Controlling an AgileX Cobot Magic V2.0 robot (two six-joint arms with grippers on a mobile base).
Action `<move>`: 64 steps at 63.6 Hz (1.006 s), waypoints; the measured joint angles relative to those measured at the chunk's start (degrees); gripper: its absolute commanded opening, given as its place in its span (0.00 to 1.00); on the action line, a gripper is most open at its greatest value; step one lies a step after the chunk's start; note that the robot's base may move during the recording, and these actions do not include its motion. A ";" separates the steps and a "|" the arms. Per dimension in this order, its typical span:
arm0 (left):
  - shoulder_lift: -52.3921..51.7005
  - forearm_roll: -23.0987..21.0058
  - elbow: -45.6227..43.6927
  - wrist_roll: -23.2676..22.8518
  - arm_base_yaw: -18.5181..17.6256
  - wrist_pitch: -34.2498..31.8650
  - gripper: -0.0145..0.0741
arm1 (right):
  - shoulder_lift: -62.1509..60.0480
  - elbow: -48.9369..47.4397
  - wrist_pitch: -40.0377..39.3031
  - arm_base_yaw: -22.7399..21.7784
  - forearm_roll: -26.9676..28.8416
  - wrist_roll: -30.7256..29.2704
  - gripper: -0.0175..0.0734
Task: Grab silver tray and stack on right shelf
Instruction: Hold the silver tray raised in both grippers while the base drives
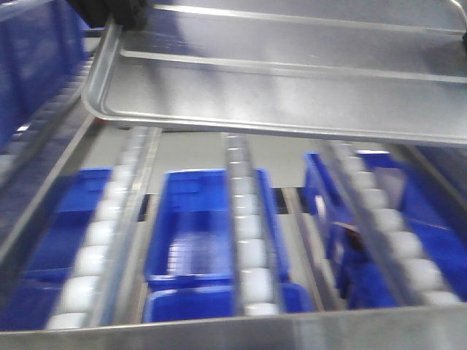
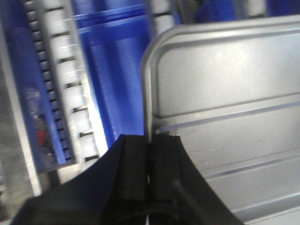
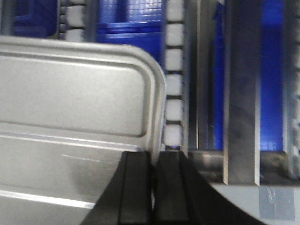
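Observation:
The silver tray (image 1: pixel 292 80) hangs level over the right shelf, shiny, with two long ridges across its base. My left gripper (image 2: pixel 149 140) is shut on the rim of the tray (image 2: pixel 225 93) at its left short edge, one finger on each side of the rim. My right gripper (image 3: pixel 153 157) is shut the same way on the right rim of the tray (image 3: pixel 70 93). The shelf shows its broad steel front bar (image 1: pixel 255 332) and lanes of white rollers (image 1: pixel 248 248) below the tray. In the front view only the left gripper's dark body (image 1: pixel 117 11) shows, at the tray's far left corner.
Blue bins (image 1: pixel 197 233) sit on the level beneath the roller rails. More white rollers (image 2: pixel 70 93) run left of the tray, and another roller rail (image 3: pixel 173 84) lies just right of it, beside steel uprights (image 3: pixel 241 93). A blue frame piece (image 1: pixel 29 58) stands at far left.

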 measured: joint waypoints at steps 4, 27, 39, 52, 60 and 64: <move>0.00 0.00 0.00 0.00 0.00 0.00 0.06 | 0.00 0.00 0.00 0.00 0.00 0.00 0.25; 0.00 0.00 0.00 0.00 0.00 0.00 0.06 | 0.00 0.00 0.00 0.02 0.00 0.00 0.25; 0.00 0.00 0.00 0.00 0.00 0.00 0.06 | 0.00 0.00 0.00 0.02 0.00 0.00 0.25; 0.00 0.00 0.00 0.00 0.00 0.00 0.06 | 0.00 0.00 0.00 0.02 0.00 0.00 0.25; 0.00 0.00 0.00 0.00 0.00 0.00 0.06 | 0.00 0.00 0.00 0.02 0.00 0.00 0.25; 0.00 0.00 0.00 0.00 0.00 0.00 0.06 | 0.00 0.00 0.04 0.02 0.00 0.00 0.25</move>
